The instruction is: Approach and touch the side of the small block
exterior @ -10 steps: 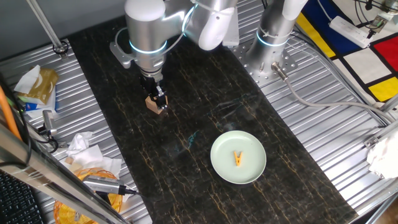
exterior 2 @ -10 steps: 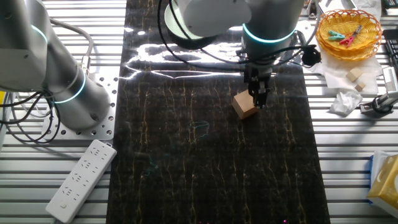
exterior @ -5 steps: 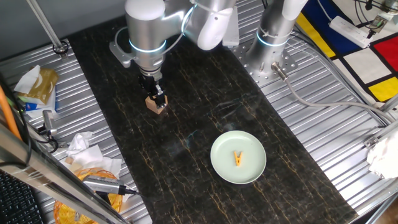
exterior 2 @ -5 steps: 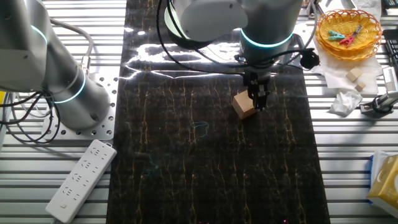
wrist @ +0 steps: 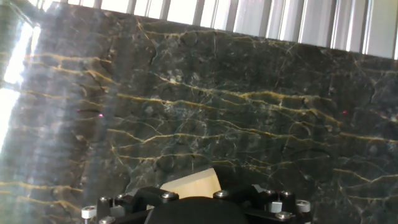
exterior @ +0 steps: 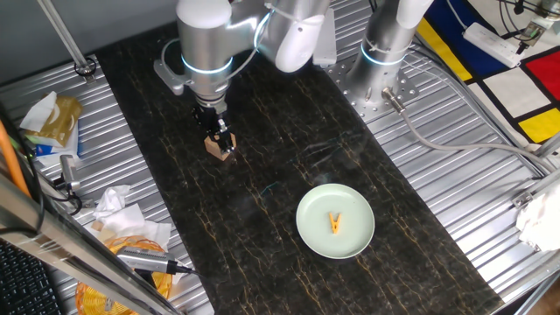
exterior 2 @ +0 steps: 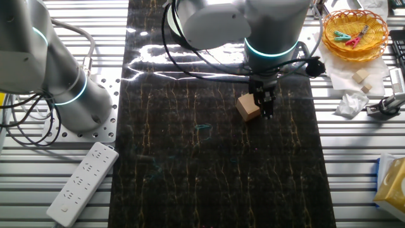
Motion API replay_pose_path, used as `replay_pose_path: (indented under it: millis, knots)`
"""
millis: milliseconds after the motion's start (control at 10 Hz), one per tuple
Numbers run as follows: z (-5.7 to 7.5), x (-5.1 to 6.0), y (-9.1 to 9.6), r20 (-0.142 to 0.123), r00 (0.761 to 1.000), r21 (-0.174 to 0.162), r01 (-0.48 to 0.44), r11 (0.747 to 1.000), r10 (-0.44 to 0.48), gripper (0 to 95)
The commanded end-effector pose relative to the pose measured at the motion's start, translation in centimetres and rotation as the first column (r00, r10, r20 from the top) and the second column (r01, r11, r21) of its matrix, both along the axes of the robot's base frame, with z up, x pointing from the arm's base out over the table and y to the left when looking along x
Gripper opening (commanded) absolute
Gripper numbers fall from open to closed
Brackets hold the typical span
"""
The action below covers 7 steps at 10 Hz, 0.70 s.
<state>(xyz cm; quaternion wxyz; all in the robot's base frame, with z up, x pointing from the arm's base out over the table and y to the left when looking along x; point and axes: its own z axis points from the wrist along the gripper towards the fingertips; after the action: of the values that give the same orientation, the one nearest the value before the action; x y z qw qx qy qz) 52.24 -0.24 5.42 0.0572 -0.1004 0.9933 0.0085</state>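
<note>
The small block (exterior: 216, 149) is a tan wooden cube on the dark marble mat, a little left of centre. In the other fixed view the block (exterior 2: 248, 107) sits just left of my gripper (exterior 2: 266, 110). My gripper (exterior: 224, 141) hangs straight down with its fingers together, low at the block's side and against it or nearly so. In the hand view a pale corner of the block (wrist: 194, 183) shows just above the dark gripper body; the fingertips are hidden there.
A pale green plate (exterior: 311, 229) with a yellow-orange clothespin (exterior: 335, 224) lies nearer on the mat. A second arm's base (exterior: 382, 61) stands at the back. Crumpled wrappers (exterior: 52, 118) lie left. A yellow basket (exterior 2: 354, 35) and a power strip (exterior 2: 82, 183) flank the mat.
My gripper has shifted slightly and come a little lower along the block's side. The block has stayed in place.
</note>
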Motion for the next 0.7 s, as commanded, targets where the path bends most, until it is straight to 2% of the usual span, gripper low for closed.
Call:
replay_pose_path:
  millis: [100, 300, 700]
  knots:
    - [-0.07, 0.07, 0.10, -0.011, 0.999, 0.049, 0.031, 0.998, -0.031, 95.0]
    - [-0.12, 0.03, 0.23, -0.027, 0.996, 0.097, 0.088, 0.991, -0.086, 95.0]
    - [-0.19, -0.04, 0.58, -0.041, 0.990, 0.127, 0.140, 0.982, -0.135, 95.0]
